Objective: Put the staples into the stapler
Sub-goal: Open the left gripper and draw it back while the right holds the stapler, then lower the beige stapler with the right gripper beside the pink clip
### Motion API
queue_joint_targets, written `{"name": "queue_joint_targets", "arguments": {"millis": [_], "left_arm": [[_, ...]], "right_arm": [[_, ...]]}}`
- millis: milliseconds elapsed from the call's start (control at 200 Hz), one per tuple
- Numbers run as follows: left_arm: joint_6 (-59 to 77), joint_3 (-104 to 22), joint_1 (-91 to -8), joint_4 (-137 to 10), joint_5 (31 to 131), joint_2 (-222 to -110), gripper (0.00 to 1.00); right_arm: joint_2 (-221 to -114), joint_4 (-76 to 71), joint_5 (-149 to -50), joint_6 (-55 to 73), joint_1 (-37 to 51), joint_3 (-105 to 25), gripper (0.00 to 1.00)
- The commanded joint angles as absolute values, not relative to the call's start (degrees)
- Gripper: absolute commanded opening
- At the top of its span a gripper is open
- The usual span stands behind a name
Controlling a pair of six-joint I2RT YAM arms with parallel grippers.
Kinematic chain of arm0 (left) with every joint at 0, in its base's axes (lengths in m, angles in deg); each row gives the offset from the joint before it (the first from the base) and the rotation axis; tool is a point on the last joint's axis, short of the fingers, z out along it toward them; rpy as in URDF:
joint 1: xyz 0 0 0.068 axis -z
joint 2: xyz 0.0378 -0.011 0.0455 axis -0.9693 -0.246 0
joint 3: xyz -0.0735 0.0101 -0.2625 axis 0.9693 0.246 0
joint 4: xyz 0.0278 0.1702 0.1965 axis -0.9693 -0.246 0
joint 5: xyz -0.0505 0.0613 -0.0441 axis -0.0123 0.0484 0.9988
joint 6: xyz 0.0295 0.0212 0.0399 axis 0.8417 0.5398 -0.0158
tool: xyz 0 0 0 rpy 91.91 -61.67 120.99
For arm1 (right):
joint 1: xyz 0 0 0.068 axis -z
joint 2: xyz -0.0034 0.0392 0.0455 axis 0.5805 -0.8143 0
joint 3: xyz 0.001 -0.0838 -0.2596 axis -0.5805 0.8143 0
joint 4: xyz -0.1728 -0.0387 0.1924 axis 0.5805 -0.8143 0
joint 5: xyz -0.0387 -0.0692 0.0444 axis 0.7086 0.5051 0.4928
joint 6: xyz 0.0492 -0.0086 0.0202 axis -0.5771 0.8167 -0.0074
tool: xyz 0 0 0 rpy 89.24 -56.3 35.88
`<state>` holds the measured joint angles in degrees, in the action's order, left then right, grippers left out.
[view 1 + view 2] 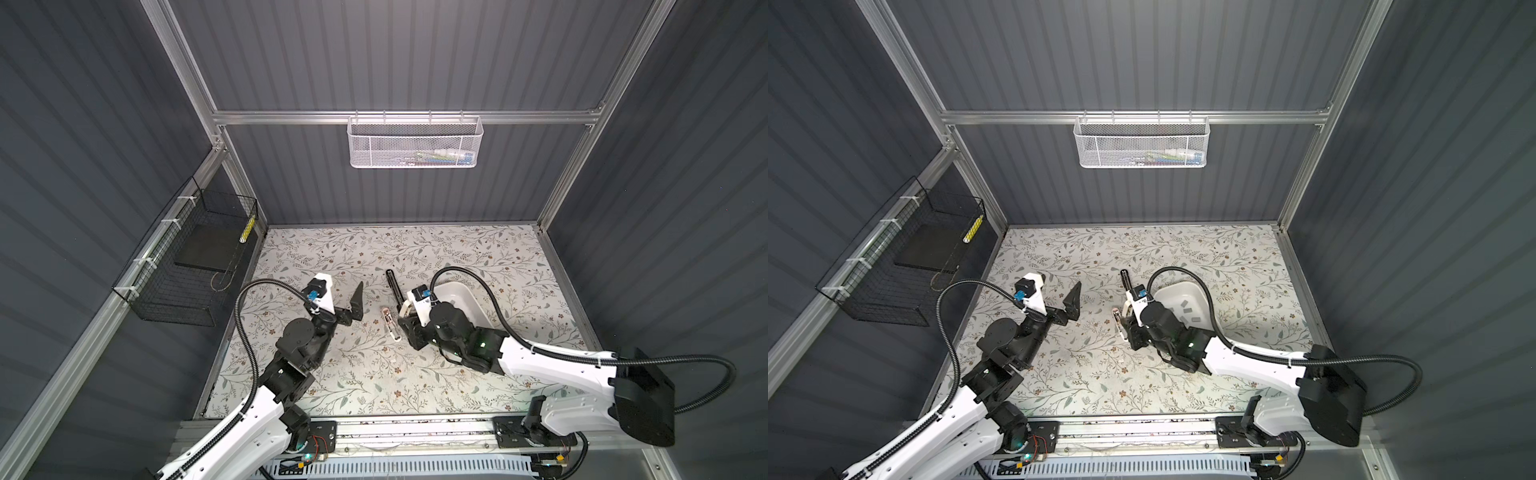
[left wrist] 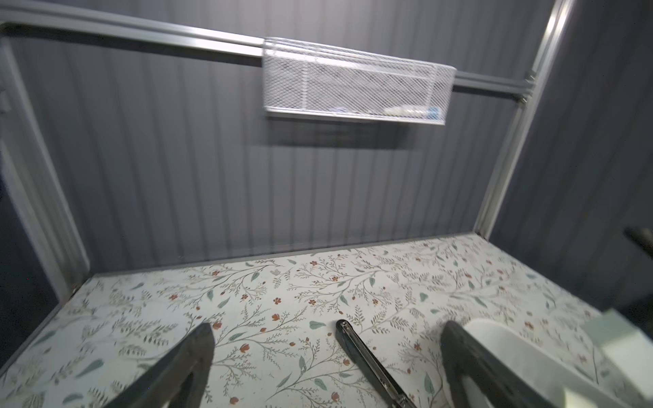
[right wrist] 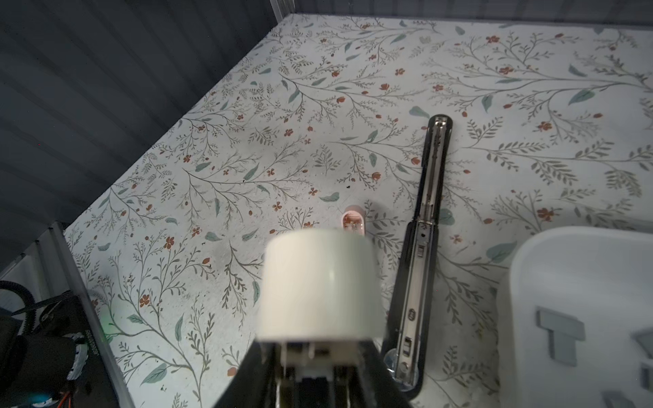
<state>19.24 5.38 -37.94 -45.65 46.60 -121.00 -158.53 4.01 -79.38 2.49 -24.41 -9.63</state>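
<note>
The stapler (image 1: pixel 395 289) lies opened on the floral table, a long black arm with a bare metal rail (image 3: pixel 425 212) facing up. Grey staples (image 3: pixel 562 333) lie loose in a white tray (image 3: pixel 523 268) beside it, and show in a top view as staples (image 1: pixel 1186 309). My right gripper (image 3: pixel 314 349) hangs next to the stapler's near end, shut on a white blocky piece (image 3: pixel 319 286). I cannot tell whether that piece belongs to the stapler. My left gripper (image 2: pixel 327 339) is wide open and empty, left of the stapler (image 2: pixel 364 360) and above the table.
A small pink-and-white piece (image 1: pixel 390 325) lies on the table left of the stapler, under the right gripper (image 1: pixel 405 318). A white mesh basket (image 1: pixel 415 141) hangs on the back wall. A black wire basket (image 1: pixel 191 266) hangs on the left wall.
</note>
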Motion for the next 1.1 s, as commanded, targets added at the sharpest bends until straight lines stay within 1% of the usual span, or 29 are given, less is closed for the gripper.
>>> {"name": "queue_joint_targets", "arguments": {"millis": [0,65,155,250,500,780,1091], "left_arm": [[10.81,4.58,-37.88,-46.35,39.6,-118.35,1.0],[12.28,3.32,-37.88,-49.02,39.9,-117.88,1.0],[12.82,1.64,-37.88,-52.85,36.3,-117.81,1.0],[12.07,0.74,-37.88,-55.66,33.44,-117.87,1.0],[12.25,-0.57,-37.88,-57.32,35.78,-120.17,1.0],[12.08,-0.22,-37.88,-57.35,35.95,-118.53,1.0],[11.81,0.18,-37.9,-57.12,36.13,-117.93,1.0]], "right_arm": [[-164.85,0.14,-75.5,-2.17,-27.41,-17.03,0.0],[-169.22,-2.29,-74.95,-2.75,-28.09,-20.94,0.0],[-174.36,-5.58,-74.7,-3.67,-28.36,-25.31,0.0],[-178.4,-5.96,-75.82,-3.83,-28.5,-27.26,0.0],[-187.66,-9.22,-75.78,-2.57,-28.32,-33.55,0.0],[-192.27,-12.28,-75.28,-1.99,-26.84,-36.76,0.0],[-195.51,-12.81,-76.73,-3.79,-26.82,-38.99,0.05]]}}
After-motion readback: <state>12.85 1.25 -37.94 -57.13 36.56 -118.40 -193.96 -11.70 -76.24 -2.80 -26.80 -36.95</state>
